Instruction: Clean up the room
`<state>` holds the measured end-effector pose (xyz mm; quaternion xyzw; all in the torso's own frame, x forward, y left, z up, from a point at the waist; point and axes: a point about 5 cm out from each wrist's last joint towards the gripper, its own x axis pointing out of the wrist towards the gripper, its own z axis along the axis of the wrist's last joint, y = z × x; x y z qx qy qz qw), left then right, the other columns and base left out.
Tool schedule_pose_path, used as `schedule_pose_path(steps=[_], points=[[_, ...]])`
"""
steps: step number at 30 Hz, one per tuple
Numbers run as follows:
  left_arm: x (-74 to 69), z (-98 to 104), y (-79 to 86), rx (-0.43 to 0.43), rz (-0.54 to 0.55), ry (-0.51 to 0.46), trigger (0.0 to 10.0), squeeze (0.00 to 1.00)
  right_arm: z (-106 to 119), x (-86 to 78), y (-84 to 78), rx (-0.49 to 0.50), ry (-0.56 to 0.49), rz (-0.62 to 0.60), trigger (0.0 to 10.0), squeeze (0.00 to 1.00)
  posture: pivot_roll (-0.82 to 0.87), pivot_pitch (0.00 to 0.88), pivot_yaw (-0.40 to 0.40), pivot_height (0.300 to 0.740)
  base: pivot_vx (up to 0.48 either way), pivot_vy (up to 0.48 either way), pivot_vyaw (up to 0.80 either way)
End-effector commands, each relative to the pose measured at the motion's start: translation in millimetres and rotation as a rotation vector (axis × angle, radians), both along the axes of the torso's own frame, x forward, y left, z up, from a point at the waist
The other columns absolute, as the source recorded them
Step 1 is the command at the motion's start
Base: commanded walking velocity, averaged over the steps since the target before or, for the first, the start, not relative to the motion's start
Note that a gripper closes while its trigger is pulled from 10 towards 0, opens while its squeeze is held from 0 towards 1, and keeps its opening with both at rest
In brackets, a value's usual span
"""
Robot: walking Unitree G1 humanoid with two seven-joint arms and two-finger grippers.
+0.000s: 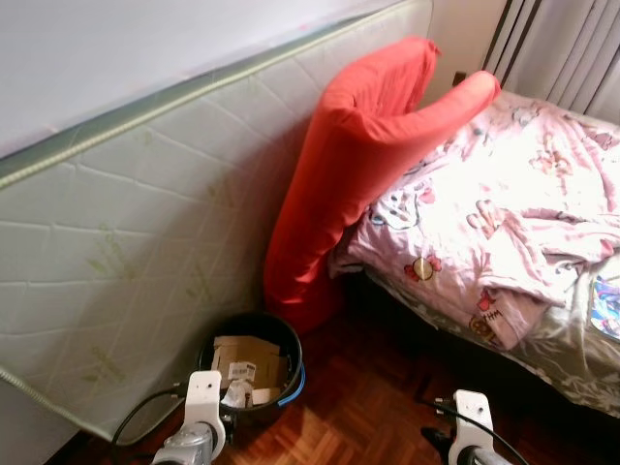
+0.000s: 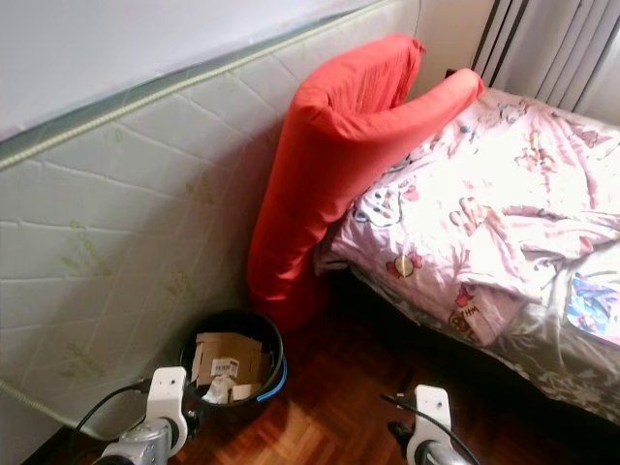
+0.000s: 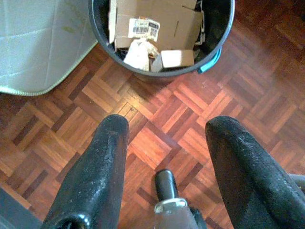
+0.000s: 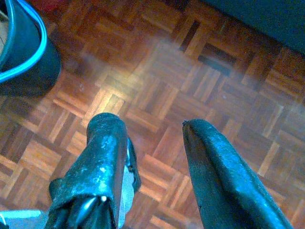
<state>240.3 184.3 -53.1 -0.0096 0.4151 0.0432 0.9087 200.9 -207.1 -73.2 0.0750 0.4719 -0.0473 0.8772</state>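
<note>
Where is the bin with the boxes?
The round black bin of cardboard stands on the wooden floor, low and left in the eye views, between the leaning mattress and the red bolster.

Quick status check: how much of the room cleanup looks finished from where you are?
Done: cardboard scraps already sit in the black bin. In hand: nothing; the left gripper and right gripper are open, empty, over parquet. Left: the red bolster leans against the upended mattress, and the pink blanket lies rumpled.
</note>
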Motion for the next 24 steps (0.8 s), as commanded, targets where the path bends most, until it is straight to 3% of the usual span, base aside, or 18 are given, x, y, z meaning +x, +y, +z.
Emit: schedule_pose_path(steps=[1,19,24], points=[[-6.6,-4.1,3.2,0.015,-0.008,0.026,10.0,0.0,1.6,3.4,1.7,0.0,-0.019,-0.007,10.0,0.0,-0.06,0.0,0.012,0.74,0.0,0.0,0.0],[-8.1,-5.0,4.0,0.022,-0.02,0.032,10.0,0.0,0.8,2.2,2.9,0.006,-0.026,-0.013,10.0,0.0,-0.07,0.0,0.017,0.74,0.0,-0.015,0.0],[-8.9,-5.5,3.9,0.021,-0.019,0.033,10.0,0.0,1.8,3.4,3.7,-0.004,-0.036,0.054,10.0,0.0,-0.07,0.0,0.016,0.74,0.0,0.0,0.16]])
